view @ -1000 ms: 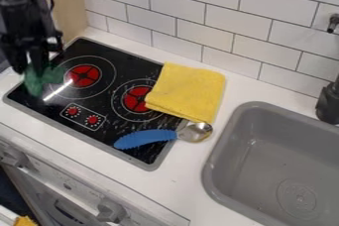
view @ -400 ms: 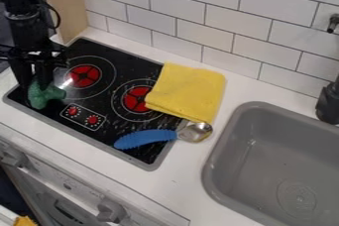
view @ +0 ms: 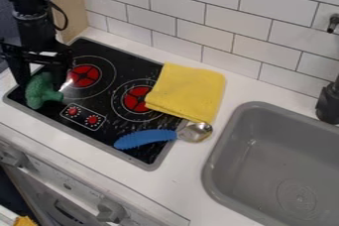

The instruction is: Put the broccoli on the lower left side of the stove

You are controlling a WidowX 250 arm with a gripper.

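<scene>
The black gripper (view: 41, 79) hangs over the left end of the stove, its two fingers spread apart. Below and between them, the green toy broccoli (view: 41, 91) lies at the lower left part of the black stove top (view: 122, 57), left of the two knobs. The fingers hide a little of the broccoli's upper edge, and I cannot tell whether one still touches it.
A folded yellow cloth (view: 189, 91) covers the stove's right edge. In front of it a spoon with a blue handle (view: 145, 138) lies across the stove's front right corner. The grey sink (view: 222, 143) is at the right, with a tiled wall (view: 198, 31) behind.
The broccoli has come down toward the front and slightly right with the gripper, then settled on the stove. The fingers have parted from around it.
</scene>
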